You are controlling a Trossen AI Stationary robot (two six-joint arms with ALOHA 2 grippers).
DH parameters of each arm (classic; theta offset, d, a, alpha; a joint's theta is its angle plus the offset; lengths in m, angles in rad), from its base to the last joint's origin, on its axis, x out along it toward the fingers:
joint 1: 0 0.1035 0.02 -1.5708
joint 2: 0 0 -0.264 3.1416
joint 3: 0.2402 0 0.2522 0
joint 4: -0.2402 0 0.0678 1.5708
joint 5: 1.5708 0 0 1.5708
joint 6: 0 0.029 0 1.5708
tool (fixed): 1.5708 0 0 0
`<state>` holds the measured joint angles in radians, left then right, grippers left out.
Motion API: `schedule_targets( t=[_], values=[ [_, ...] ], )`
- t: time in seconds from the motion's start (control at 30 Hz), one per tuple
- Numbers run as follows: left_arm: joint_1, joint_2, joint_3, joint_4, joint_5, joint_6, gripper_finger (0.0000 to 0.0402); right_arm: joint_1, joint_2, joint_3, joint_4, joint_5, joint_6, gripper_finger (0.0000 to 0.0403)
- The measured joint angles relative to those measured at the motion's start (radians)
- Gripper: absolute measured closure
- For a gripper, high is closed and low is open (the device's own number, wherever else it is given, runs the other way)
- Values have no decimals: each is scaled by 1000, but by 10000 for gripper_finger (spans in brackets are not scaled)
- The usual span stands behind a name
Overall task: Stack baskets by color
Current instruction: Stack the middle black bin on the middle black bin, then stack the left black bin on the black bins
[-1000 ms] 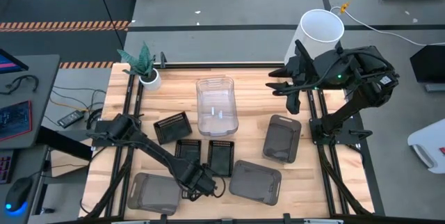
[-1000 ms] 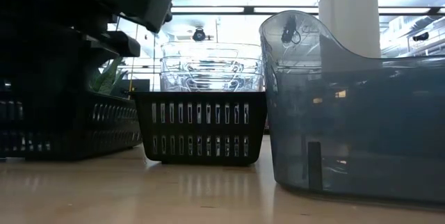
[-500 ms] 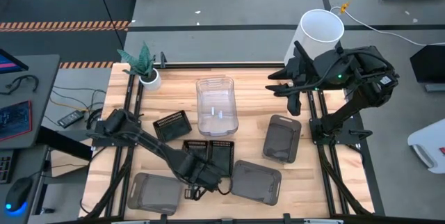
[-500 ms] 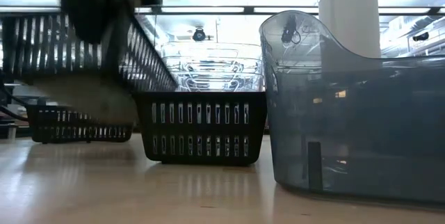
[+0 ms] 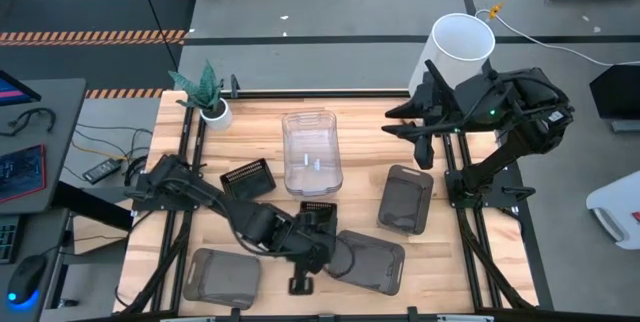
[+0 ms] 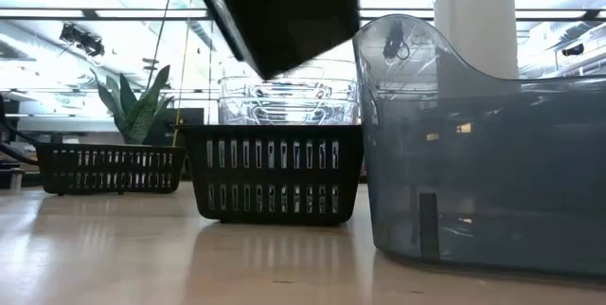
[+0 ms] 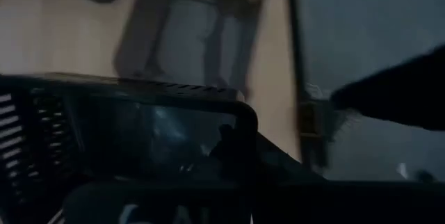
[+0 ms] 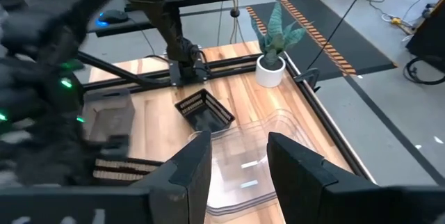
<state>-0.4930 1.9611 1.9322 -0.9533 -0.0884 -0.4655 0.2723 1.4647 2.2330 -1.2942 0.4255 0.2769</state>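
Note:
My left gripper (image 5: 300, 252) is shut on a small black slatted basket (image 6: 284, 11), which hangs tilted high over the table's near middle. A second black basket (image 5: 318, 208) rests on its base just beyond, and a third (image 5: 248, 180) stands to the left. The nested clear baskets (image 5: 312, 150) stand at the far middle. Three dark grey baskets (image 5: 405, 199), (image 5: 368, 260), (image 5: 222, 277) rest on the table. My right gripper (image 8: 240, 175) waits open, raised over the far right. My left gripper holds the black basket at its rim (image 7: 208, 102), which crosses just ahead of a dark finger (image 7: 235, 151). The fingers slant down from the table's left. Darkness hides the exact place of contact. The basket is lifted clear of the table and tilted.
A tall white cylinder (image 5: 463, 42) stands off the far right corner and a potted plant (image 5: 210, 97) at the far left corner. In the low view the nearest dark grey basket (image 6: 483, 153) fills the right side. Bare wood lies between the near-left baskets.
My left gripper has risen and gone toward the table's right edge with the black basket. The basket stood on the table beside the second black one a second ago. It now hangs clear and tilted above it.

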Motion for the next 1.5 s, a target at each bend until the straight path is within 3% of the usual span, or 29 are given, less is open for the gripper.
schedule_targets(
  t=[0.17, 0.43, 0.73, 1.03, 1.17, 1.37, 1.5],
  values=[
    [33, 5, -111, 31, -72, -25, 396, 37, 0, 0, 0, 3, 34, 258],
    [58, 5, -274, 151, -53, -12, 396, 99, 0, 0, 0, 46, 75, 258],
    [58, 5, -303, 116, -2, -81, 392, 146, 0, 0, 0, 97, 93, 258],
    [58, 5, -303, 147, -23, -153, 268, 151, 0, 0, 0, 110, 98, 258],
    [58, -3, -303, 165, -38, -175, 235, 151, 0, 0, 0, 110, 98, 258],
    [45, -57, -303, -35, -3, -160, 240, 151, 0, 0, 0, 110, 99, 258],
    [19, -102, -303, -131, -13, -31, 266, 151, 0, 0, 0, 110, 99, 258]
  ],
)
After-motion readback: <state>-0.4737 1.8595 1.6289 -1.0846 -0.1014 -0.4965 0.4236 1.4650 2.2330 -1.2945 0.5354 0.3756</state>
